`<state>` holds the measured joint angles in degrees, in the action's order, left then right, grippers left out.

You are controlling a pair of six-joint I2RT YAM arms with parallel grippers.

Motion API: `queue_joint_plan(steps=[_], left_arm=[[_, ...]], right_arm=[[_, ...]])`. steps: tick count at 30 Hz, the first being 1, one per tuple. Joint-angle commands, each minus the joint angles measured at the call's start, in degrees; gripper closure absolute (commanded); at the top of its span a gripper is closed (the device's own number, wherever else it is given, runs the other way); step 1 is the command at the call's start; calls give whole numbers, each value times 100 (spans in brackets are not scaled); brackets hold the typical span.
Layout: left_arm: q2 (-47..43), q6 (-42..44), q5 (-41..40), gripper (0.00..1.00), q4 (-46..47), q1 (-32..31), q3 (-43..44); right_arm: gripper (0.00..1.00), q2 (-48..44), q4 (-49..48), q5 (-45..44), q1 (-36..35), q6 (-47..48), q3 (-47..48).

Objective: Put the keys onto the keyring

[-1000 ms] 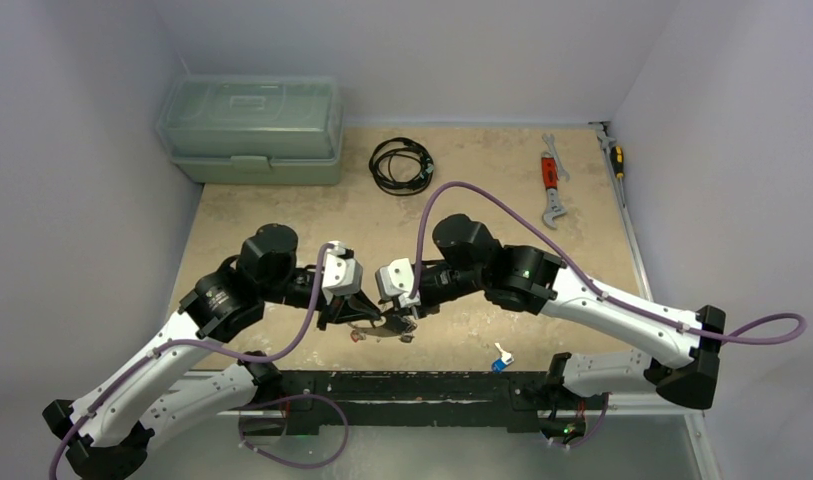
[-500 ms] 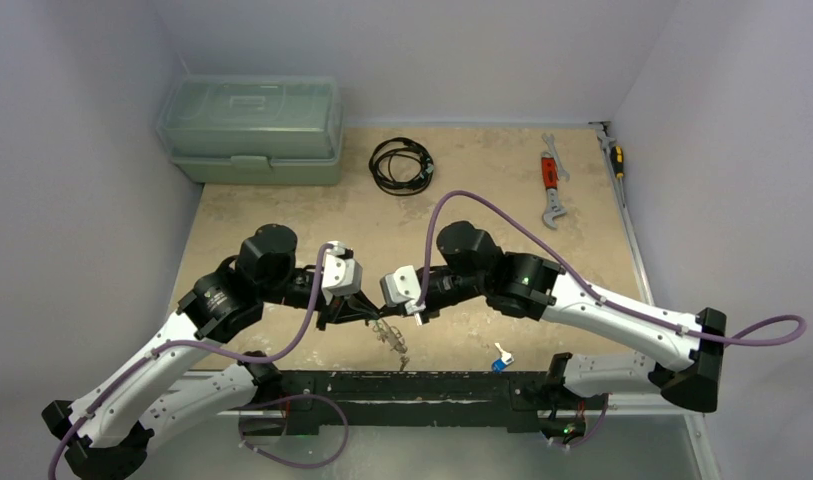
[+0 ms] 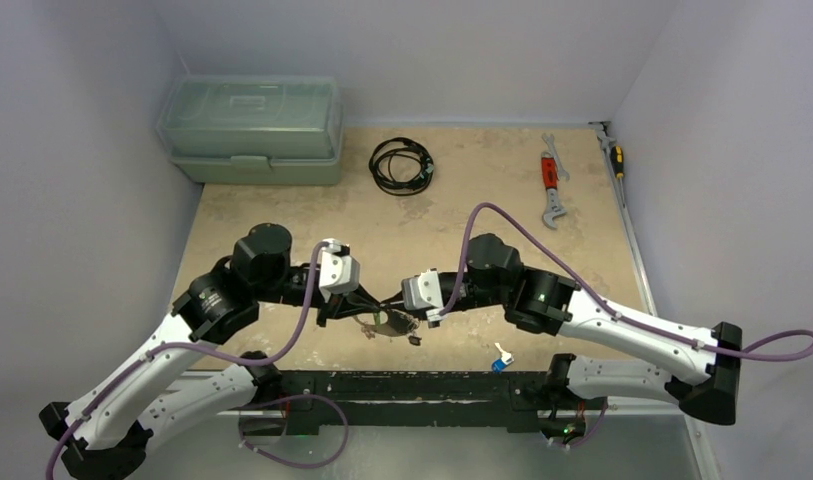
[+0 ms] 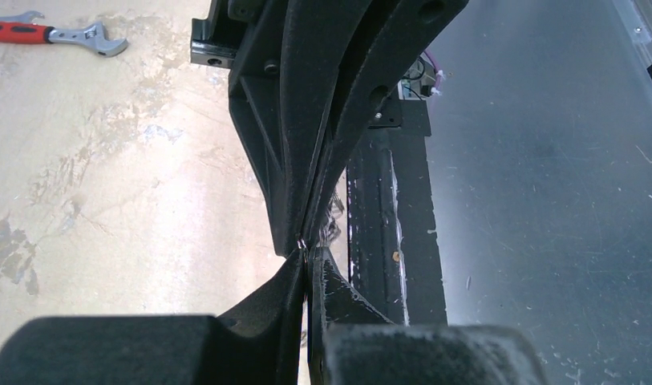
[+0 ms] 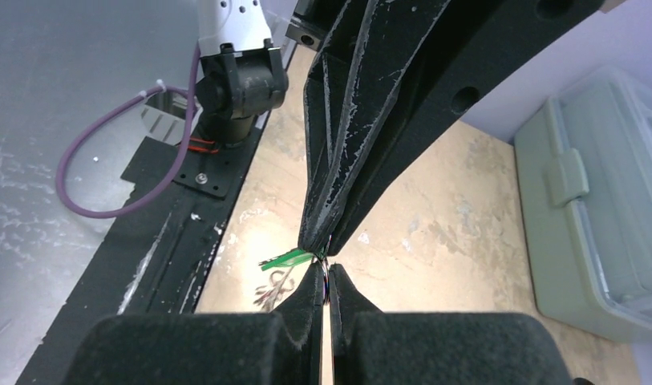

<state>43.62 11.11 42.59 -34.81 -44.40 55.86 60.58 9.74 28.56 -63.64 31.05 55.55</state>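
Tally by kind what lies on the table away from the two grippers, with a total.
Toolbox: 1
Cable coil: 1
Red-handled wrench: 1
Silver wrench: 1
Screwdriver: 1
Blue-tagged key: 1
Total: 6

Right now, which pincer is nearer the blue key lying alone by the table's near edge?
Right. The right pincer sits shut just left of the blue key, slightly farther back; the left pincer meets it tip to tip, so it is farther left still.
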Motion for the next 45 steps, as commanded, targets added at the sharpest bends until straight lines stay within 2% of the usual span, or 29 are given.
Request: queue_joint_plan(steps=[1,7,27,32,37,45], left_arm=[[-184,-45,-295,100,-77,11,251],[-272,-152,-539,100,-59,6,189],[-523,-1056,-1034,100,1027,6,-549],[-319,-1888,-1188,100,1568,10,-714],[-214,-3405,-1797,100,2234,9,-983],[-246,-5344,-2688,100,2164,9,-1254]], right_arm=[[100,-406,-478,-332,12,-115,-157],[100,-562,-727,-557,9,-165,-295],[100,-1214,-2047,-1261,9,-359,-994],[100,-1314,-2441,-1397,9,-436,-1211],[100,-1442,-3081,-1770,9,-479,-1554],[100,-1503,-3838,-2156,-16,-446,-1968]])
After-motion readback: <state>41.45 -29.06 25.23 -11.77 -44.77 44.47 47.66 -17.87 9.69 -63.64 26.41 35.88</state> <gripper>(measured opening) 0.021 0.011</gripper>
